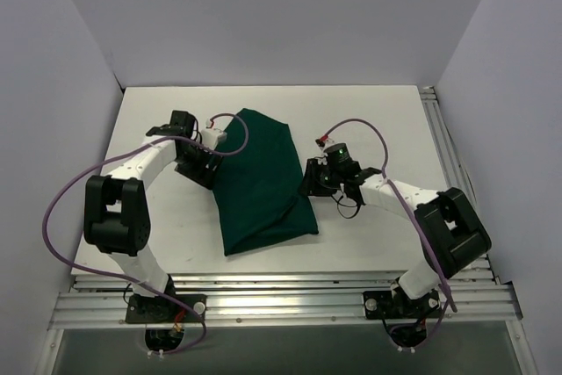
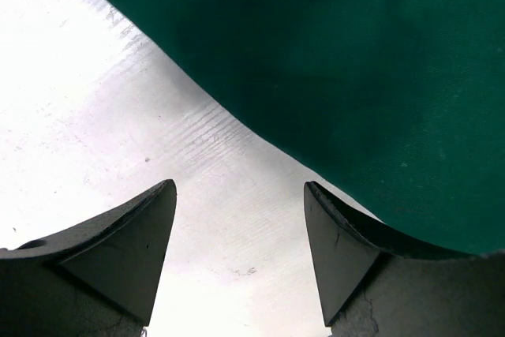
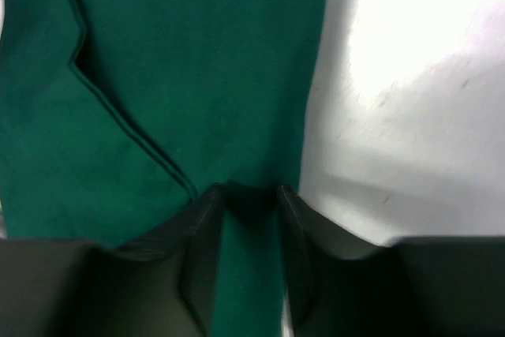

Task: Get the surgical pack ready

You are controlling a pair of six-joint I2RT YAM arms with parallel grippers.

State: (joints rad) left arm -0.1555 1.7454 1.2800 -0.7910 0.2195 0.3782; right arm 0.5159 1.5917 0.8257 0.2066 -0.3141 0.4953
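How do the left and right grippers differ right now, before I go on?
The left gripper is open, jaws wide over bare table beside the drape; the right gripper is partly open and opening, letting go of the drape's edge. The left gripper holds nothing; the right gripper has cloth loose between its jaws. Both sit low at the drape, on opposite sides.

One green drape [image 1: 259,182], two arms [image 1: 132,173] [image 1: 413,199], one table [image 1: 378,111].

The drape [image 1: 262,183] lies at the middle of the bench [image 1: 386,120], stretching from 12 to 6 o'clock. The left gripper [image 1: 200,169] sits at its 10 o'clock edge, the right gripper [image 1: 313,183] at 3 o'clock.
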